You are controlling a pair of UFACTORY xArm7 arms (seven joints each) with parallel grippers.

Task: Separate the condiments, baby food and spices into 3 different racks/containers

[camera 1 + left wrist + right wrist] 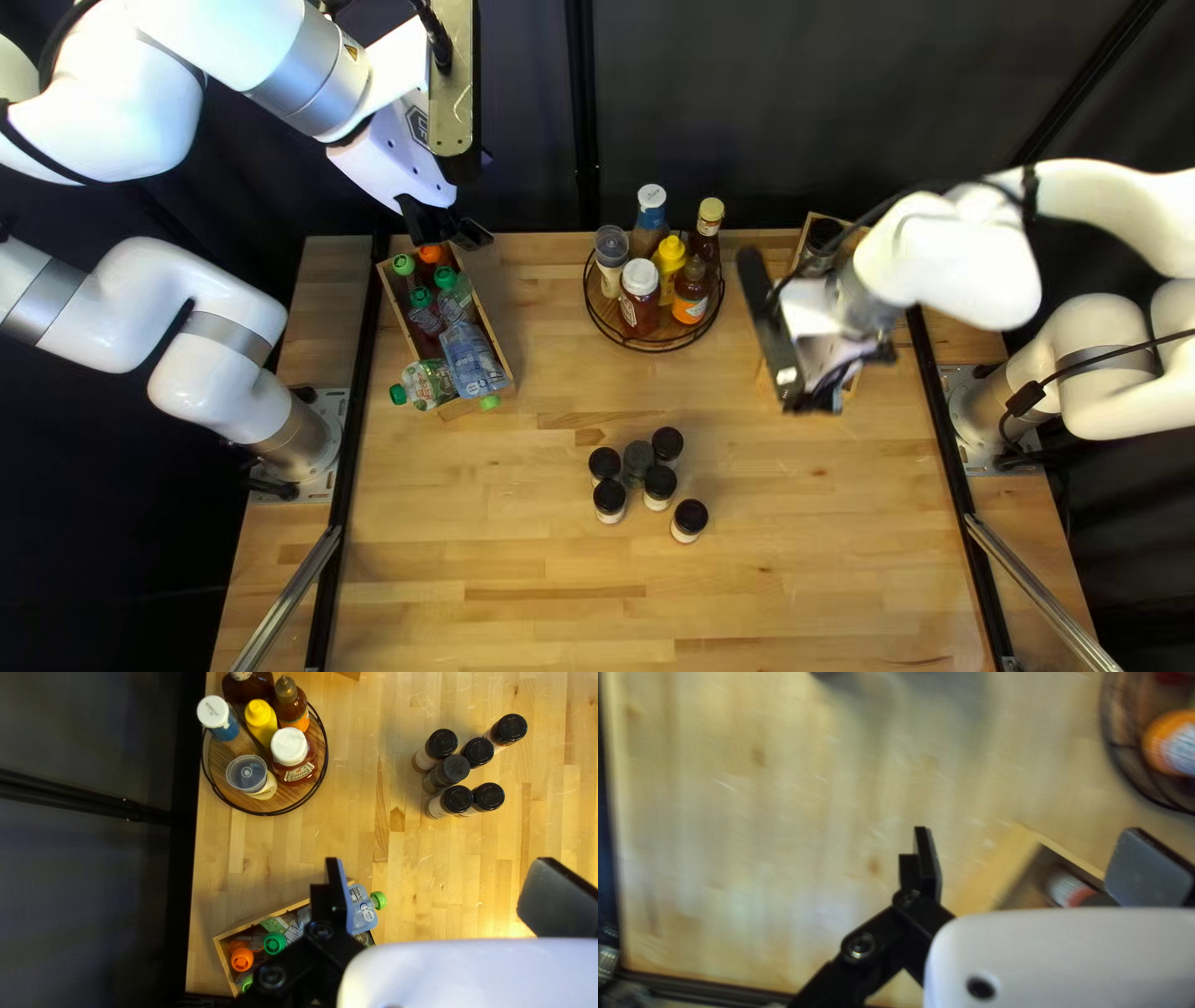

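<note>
Flat fingers (551, 899) wide apart, left gripper (451, 232) and right gripper (848, 377) (round black-capped jars (609, 500) on grained wood (797, 560)).

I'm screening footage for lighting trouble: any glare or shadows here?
Left wrist view: warm glare on the pale wooden table beside a black gripper finger; right wrist view: soft grey shadows across it; top left view: bright white arms against the dark curtain.

Bright worktop (747, 560), dark surroundings
Right wrist view blurred, soft shadows across the wood; left wrist view crisper, warm glare patch.
</note>
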